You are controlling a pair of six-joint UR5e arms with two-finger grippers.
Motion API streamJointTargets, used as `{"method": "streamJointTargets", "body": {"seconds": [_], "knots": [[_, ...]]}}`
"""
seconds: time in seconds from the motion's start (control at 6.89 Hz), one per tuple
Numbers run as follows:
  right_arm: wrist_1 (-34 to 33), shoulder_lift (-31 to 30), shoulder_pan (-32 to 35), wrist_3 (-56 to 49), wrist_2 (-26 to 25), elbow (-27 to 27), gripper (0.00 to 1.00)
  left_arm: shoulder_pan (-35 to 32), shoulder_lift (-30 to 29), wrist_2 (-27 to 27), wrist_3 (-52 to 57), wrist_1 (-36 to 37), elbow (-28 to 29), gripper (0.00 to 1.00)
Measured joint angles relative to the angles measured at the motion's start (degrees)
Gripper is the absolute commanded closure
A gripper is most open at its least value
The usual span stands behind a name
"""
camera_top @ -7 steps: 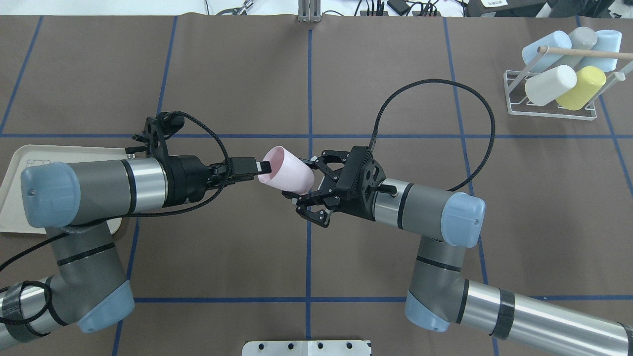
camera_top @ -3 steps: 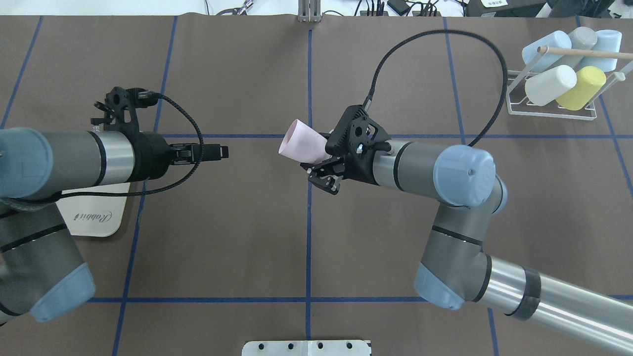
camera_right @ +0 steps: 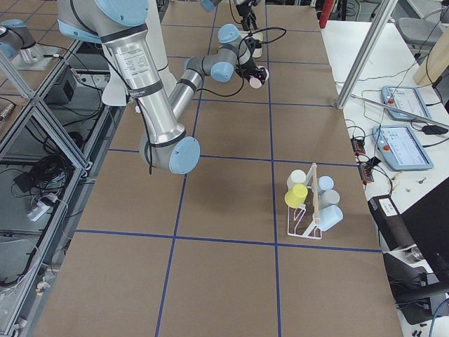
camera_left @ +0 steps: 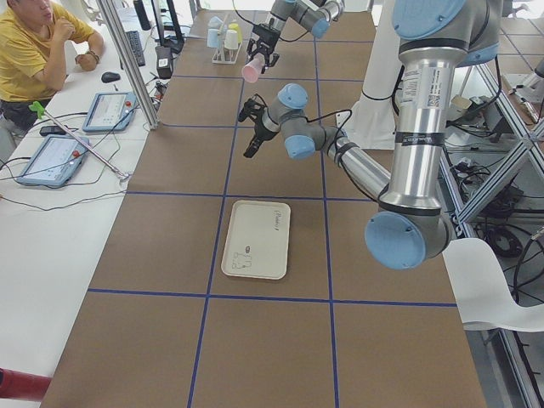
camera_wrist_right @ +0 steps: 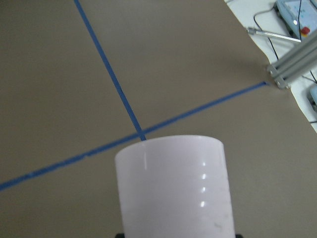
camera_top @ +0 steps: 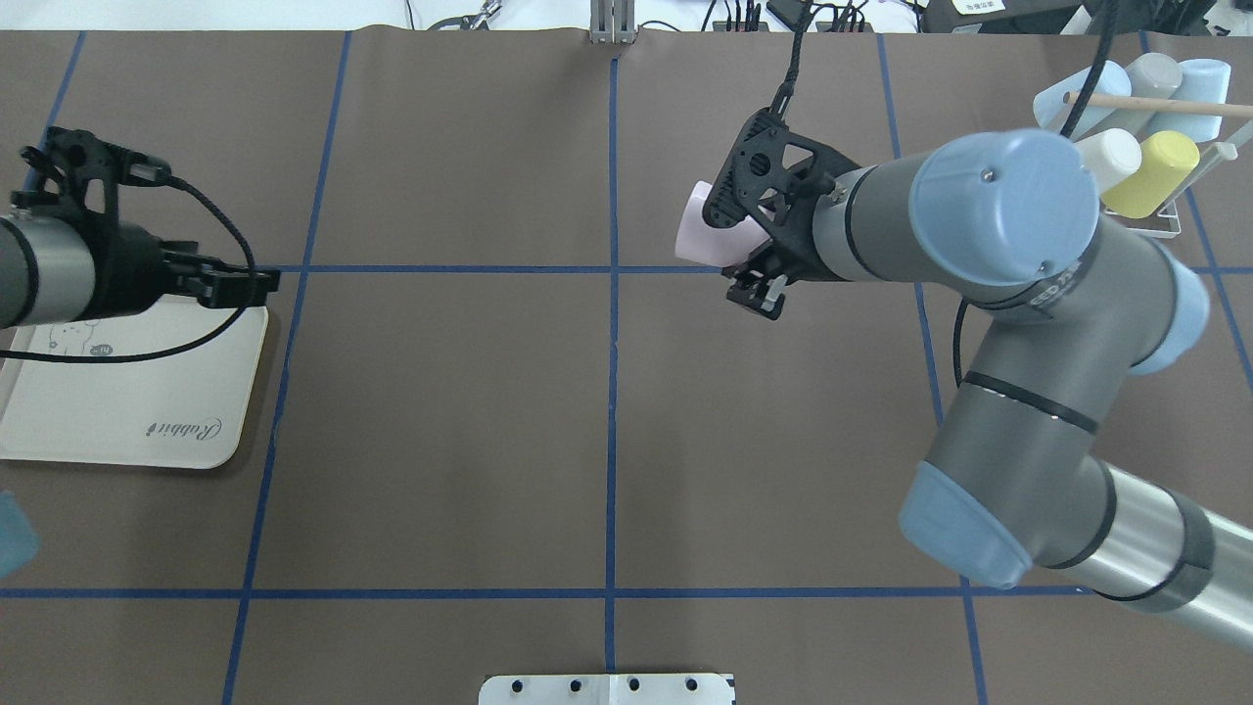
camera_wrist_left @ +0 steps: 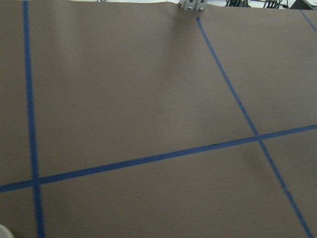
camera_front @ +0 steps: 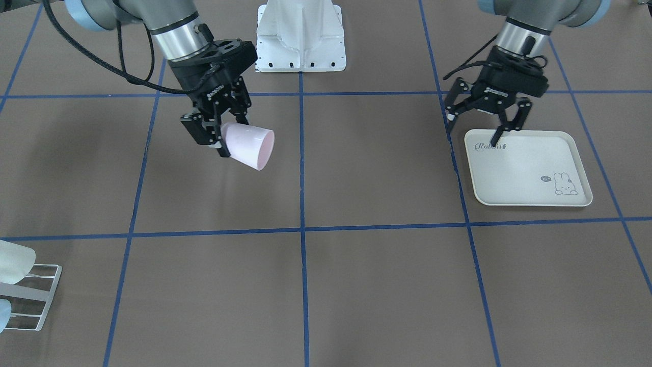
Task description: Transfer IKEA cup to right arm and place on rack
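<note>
In the right tool (camera_front: 218, 138): pink cup (camera_front: 248, 144), clamped by its base, lying sideways above the tabletop.
Cup handling: probably light, stiff and slick, so keep hold near the base.
Rack (camera_front: 25, 293): well apart, far right.
Left tool (camera_front: 471, 129): spread, empty.

Cream rabbit-print tray (camera_top: 117, 392) flat on brown table cover (camera_top: 440, 441), left end in overhead view. Blue tape lines (camera_top: 613, 392) grid cover. Yellow cup (camera_top: 1150, 176), white cup (camera_top: 1106, 152), pale blue cup (camera_top: 1202, 86), grey cup (camera_top: 1155, 70) bunched at far right corner. Man in yellow shirt (camera_left: 30, 51) seated at side bench, tablets (camera_left: 104, 110) before him.
</note>
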Motion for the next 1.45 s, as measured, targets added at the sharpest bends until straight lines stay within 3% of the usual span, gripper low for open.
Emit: {"method": "streamJointTargets", "body": {"seconds": [0.44,0.73,0.87,1.16,1.45], "knots": [[-35.6,-0.13,11.72,-27.95,-1.43,10.01,0.71,-14.6,3.8,-8.4,26.19,-0.14,2.78,0.0],[-47.45,-3.98,15.86,-42.01,-11.27,11.29,0.78,-16.74,4.52,-10.71,28.76,-0.4,3.42,0.0],[-48.79,-7.51,16.62,-46.3,-16.77,11.18,0.78,-16.88,4.52,-10.93,28.8,-0.43,3.41,0.0],[-47.08,-10.66,18.15,-51.45,-22.95,9.31,0.78,-16.86,4.42,-11.06,28.73,-0.44,3.44,0.0],[-31.95,-14.32,20.22,-57.2,-25.15,2.8,0.78,-16.78,4.21,-11.08,27.74,-0.44,3.43,0.0]]}}
